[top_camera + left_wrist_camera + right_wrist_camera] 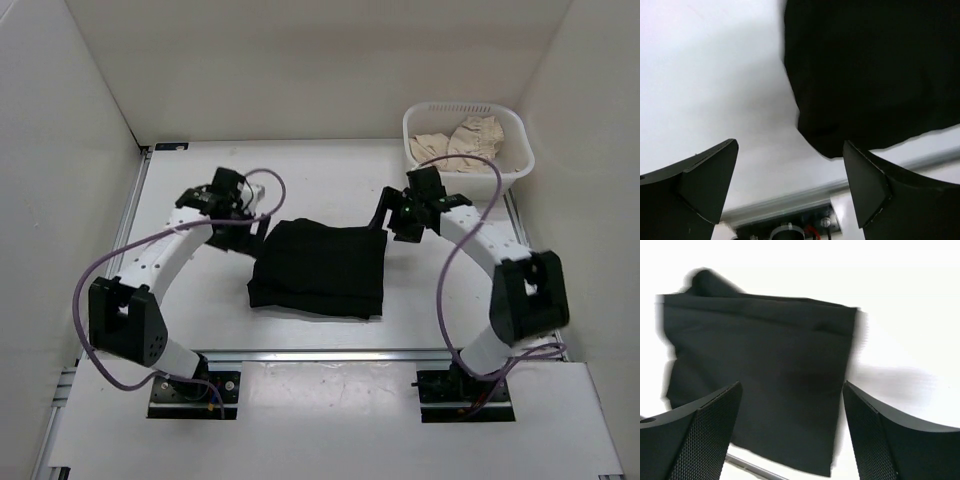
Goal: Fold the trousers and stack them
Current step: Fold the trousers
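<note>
The soft black fabric trousers [320, 268] lie folded into a compact rectangle in the middle of the white surface [330, 175]. The fold looks unfinished, and wrist-view blur may hide uneven edges. The left claw [248, 222] and right claw [392, 218] hang wide and empty beside its far corners, probably so the bundle can be gripped and worked further. A white slatted plastic basket [515, 160] sits at the far right.

A robotics lab test cell; plain white panels [60, 150] wall in a white desk [320, 175]; an aluminium extrusion rail [330, 354] edges it; purple cables [77, 300] trail to bolted base plates [195, 392].
</note>
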